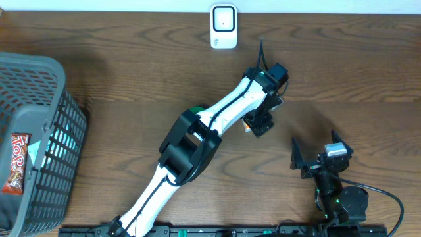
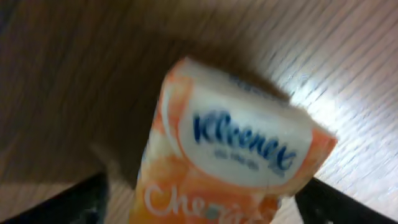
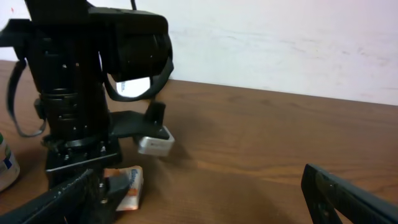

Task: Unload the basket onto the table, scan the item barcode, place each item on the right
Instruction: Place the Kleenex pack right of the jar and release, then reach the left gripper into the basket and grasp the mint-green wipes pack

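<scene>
The item is an orange and white Kleenex tissue pack [image 2: 236,143]. It lies on the wooden table under my left gripper [image 1: 258,124], and only a small orange edge of the pack [image 1: 247,125] shows from above. In the left wrist view the pack sits between the two dark fingers, with table showing between the pack and the left finger [image 2: 81,199]. The left gripper is open. The right wrist view shows the pack [image 3: 127,186] flat on the table. The white barcode scanner [image 1: 223,26] stands at the table's far edge. My right gripper [image 1: 314,161] waits open and empty near the front right.
A grey plastic basket [image 1: 62,131] at the left edge holds a Topo snack bar [image 1: 17,163]. A green-topped can [image 1: 195,110] stands partly hidden under the left arm. A white wall runs behind the table.
</scene>
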Tool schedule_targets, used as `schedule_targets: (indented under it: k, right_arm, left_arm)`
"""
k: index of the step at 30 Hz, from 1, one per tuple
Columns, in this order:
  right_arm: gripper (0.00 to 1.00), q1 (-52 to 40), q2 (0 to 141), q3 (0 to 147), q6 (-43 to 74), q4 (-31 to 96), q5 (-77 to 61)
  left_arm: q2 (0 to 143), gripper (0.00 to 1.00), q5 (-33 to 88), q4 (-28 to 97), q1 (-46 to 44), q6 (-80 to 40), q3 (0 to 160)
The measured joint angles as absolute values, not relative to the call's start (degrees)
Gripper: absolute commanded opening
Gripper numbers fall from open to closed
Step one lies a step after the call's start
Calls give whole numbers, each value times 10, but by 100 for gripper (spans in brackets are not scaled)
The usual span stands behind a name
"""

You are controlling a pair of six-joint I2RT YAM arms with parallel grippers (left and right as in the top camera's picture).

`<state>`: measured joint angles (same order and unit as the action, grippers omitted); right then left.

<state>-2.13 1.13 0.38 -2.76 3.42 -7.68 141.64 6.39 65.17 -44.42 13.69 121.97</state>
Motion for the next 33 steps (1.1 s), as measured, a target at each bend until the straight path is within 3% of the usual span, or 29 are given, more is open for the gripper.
schedule_targets:
  k: [6,13,16,19,25,29,33]
  right_arm:
    - [99,-21,11,4,-28,34,-77]
    - [99,-21,11,4,-28,34,-77]
    - [99,-21,11,4,-28,34,-77]
    - [99,-21,11,4,-28,34,-77]
    - [99,-21,11,4,-28,34,-77]
    - [99,-21,11,4,-28,34,-77]
    - [99,-21,11,4,-28,34,-77]
  left_arm:
    - [1351,98,13,682,-442,140,1220]
    - [1066,98,-23,654,-387,136,1262]
    - [937,98,-30,664,-278,103,1277]
    - [854,99,-42,693,-89,24,1282]
    - [834,98,-47,797,271,-154,1273]
    - [858,98,-46,834,396,-247,1232]
    - [882,99,-49,837,441,-331,1158]
